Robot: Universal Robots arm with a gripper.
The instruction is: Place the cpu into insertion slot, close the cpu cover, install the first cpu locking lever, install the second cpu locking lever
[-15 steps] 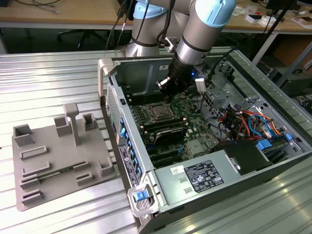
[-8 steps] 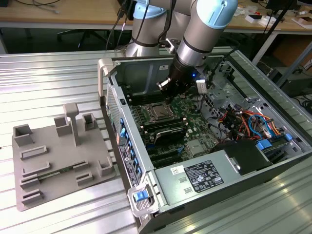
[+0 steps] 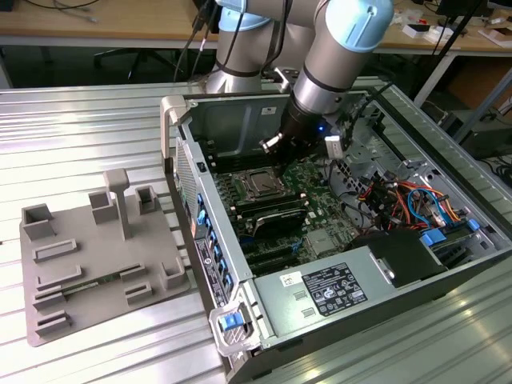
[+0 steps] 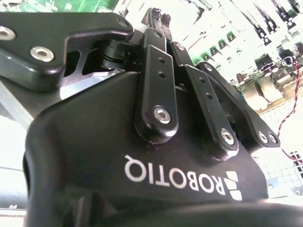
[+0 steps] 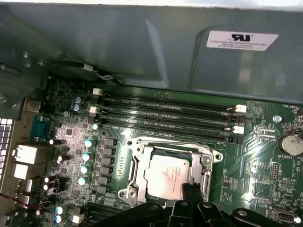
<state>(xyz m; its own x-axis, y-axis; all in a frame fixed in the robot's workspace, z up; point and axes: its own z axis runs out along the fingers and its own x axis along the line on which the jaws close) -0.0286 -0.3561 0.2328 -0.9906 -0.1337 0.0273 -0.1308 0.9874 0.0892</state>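
Observation:
In the first wrist view the cpu (image 5: 165, 172) lies flat in the insertion slot (image 5: 204, 182), silvery top up. The cpu cover (image 5: 138, 161) is down around it as a silvery frame. My gripper (image 5: 189, 190) hangs just over one edge of the cpu and cover, its black fingers (image 5: 188, 195) shut together with nothing between them. In the exterior view the gripper (image 3: 292, 156) reaches down into the open computer case beside the socket (image 3: 260, 186). The second wrist view has the gripper's black body (image 4: 142, 156) close up. How the locking levers stand I cannot tell.
Long black memory slots (image 5: 165, 111) run beside the socket, below the case's metal wall (image 5: 142, 42). A power supply (image 3: 336, 288) and cable bundles (image 3: 400, 200) sit in the case. A grey fixture plate (image 3: 96, 256) lies on the table at the exterior view's left.

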